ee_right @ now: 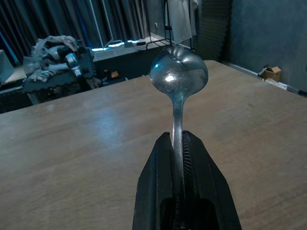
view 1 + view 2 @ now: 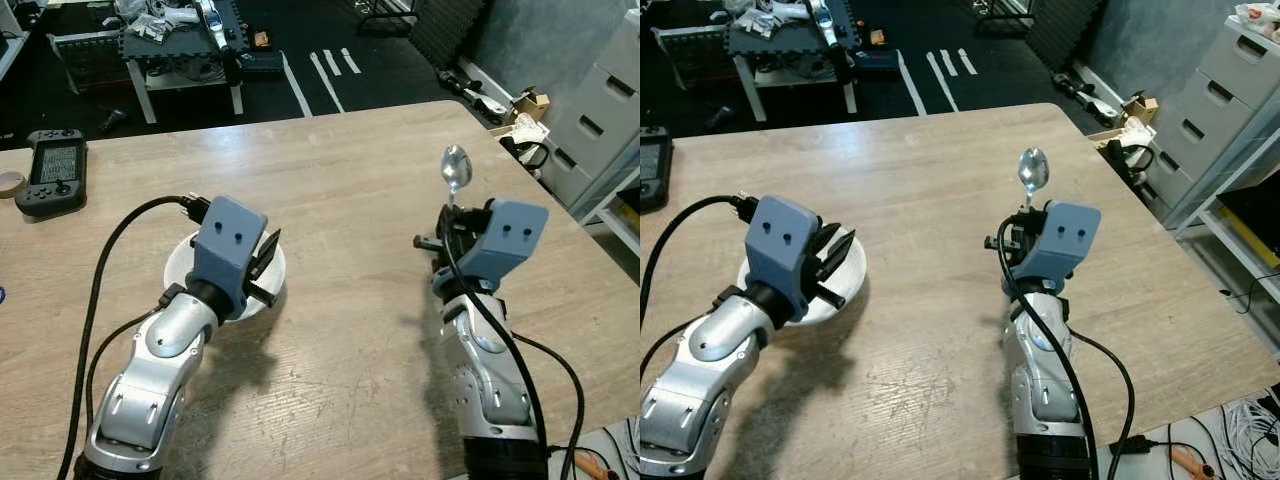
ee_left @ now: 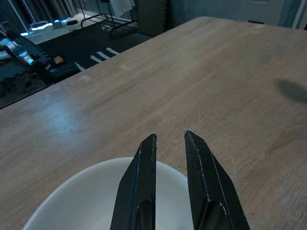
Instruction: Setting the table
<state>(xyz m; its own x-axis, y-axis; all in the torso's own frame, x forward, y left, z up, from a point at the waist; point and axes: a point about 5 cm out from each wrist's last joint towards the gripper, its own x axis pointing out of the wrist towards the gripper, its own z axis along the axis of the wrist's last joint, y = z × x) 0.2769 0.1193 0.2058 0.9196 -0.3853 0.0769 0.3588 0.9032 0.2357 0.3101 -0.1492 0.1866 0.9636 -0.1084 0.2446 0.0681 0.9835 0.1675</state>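
The right hand (image 1: pixel 178 143) is clamped tight on the handle of a spoon (image 2: pixel 455 170), carrying it clear above the wooden worktop (image 2: pixel 340 180) with the bowl end pointing forward, probably so it can be laid down flat beside the dish. The left hand (image 3: pixel 169 143) hovers low over the near rim of the white plate (image 2: pixel 178 262) on the robot's left, its fingers a narrow gap apart and gripping nothing, seemingly having just set or steadied it. A black handheld controller (image 2: pixel 53 170) lies well apart at the far left edge.

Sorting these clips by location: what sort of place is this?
Probably a workshop or lab rather than a lived-in home: a wooden table on a dark floor with white tape marks, a cluttered workbench, and a gray drawer cabinet.
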